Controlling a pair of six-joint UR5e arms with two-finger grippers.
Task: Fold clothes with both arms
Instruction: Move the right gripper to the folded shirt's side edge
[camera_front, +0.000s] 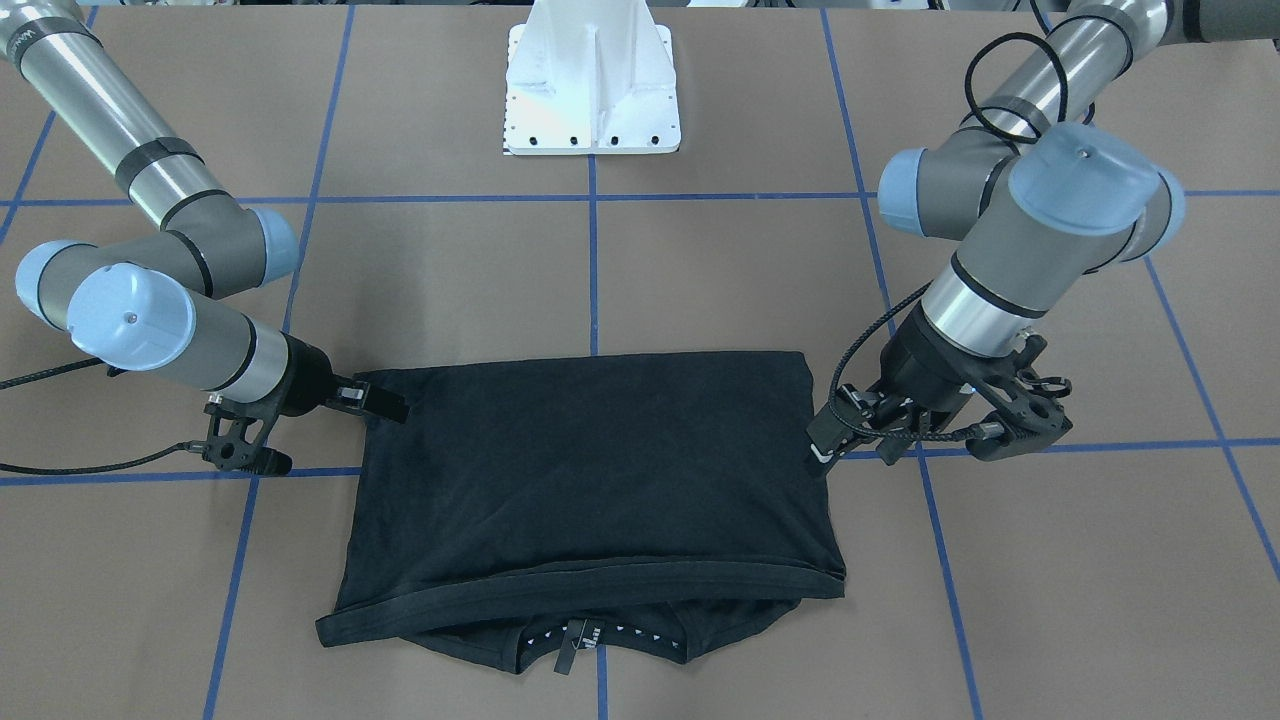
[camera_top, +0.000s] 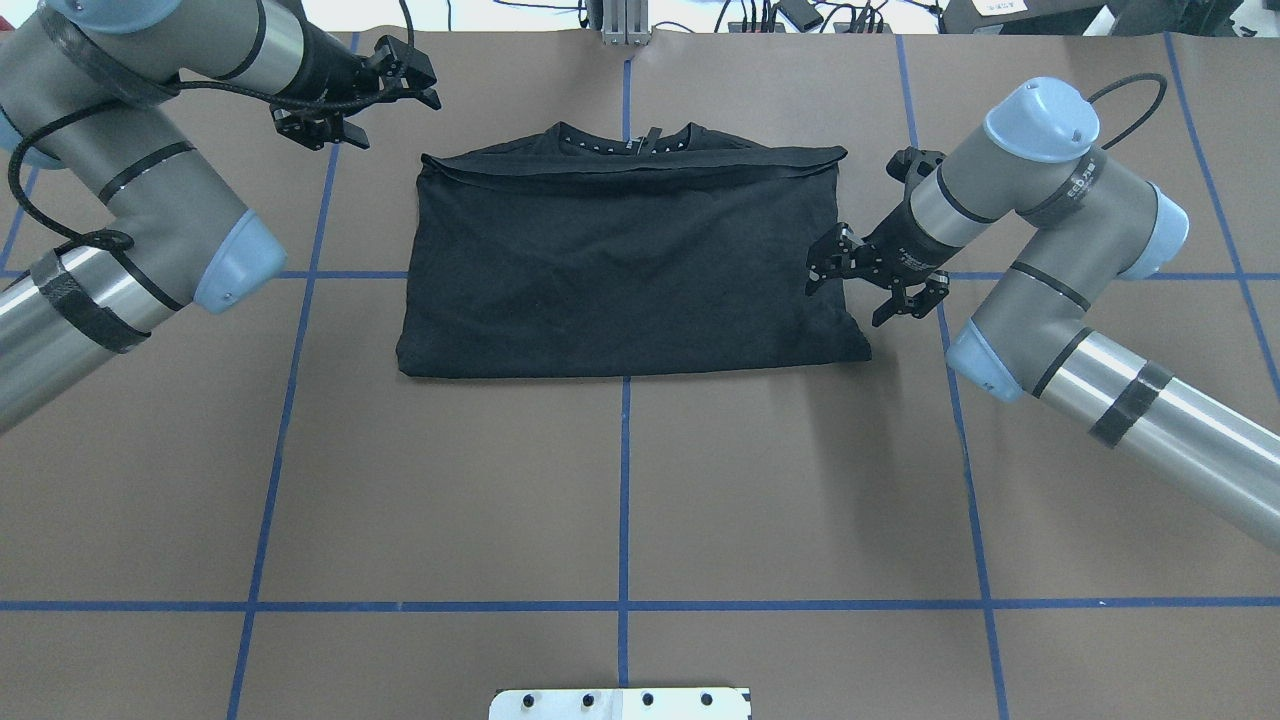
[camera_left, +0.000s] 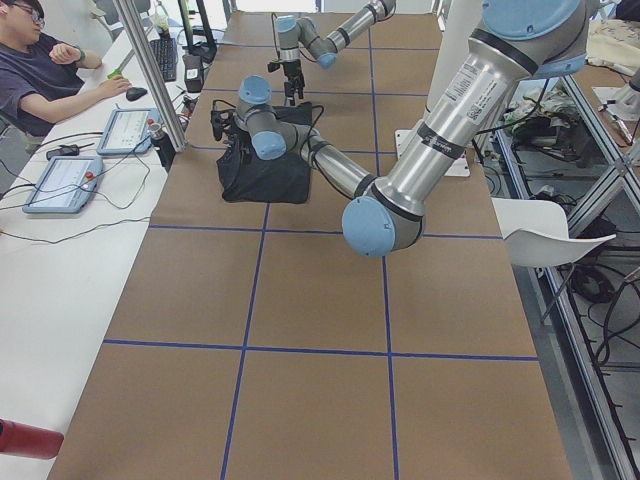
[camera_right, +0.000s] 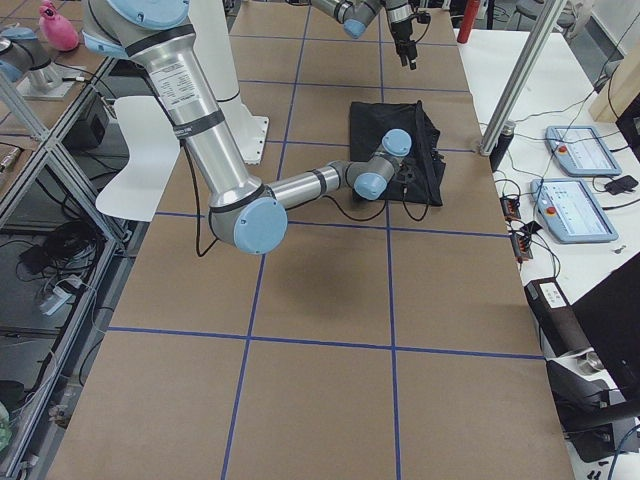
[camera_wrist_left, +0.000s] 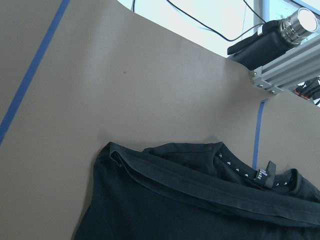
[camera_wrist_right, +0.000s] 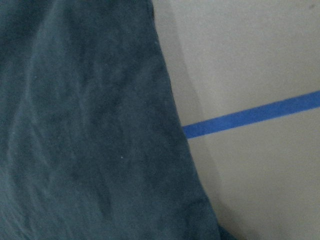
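Note:
The black T-shirt (camera_front: 590, 470) (camera_top: 620, 270) lies flat on the brown table, folded once, its hem edge just short of the collar and label (camera_front: 570, 640) (camera_wrist_left: 262, 175). No print shows. My right gripper (camera_top: 818, 268) (camera_front: 385, 402) sits low at the shirt's right edge, near the fold corner; its jaws look open and empty, and its wrist view shows only the shirt's edge (camera_wrist_right: 75, 125). My left gripper (camera_top: 425, 85) (camera_front: 835, 440) hovers off the shirt's far-left corner, apparently open, holding nothing.
The white pedestal (camera_front: 592, 85) stands at the robot's side of the table. Blue tape lines (camera_top: 625, 480) cross the brown surface. A person (camera_left: 40, 70) sits at a side desk with tablets (camera_left: 60, 180). A metal bottle (camera_wrist_left: 300, 20) stands beyond the far edge.

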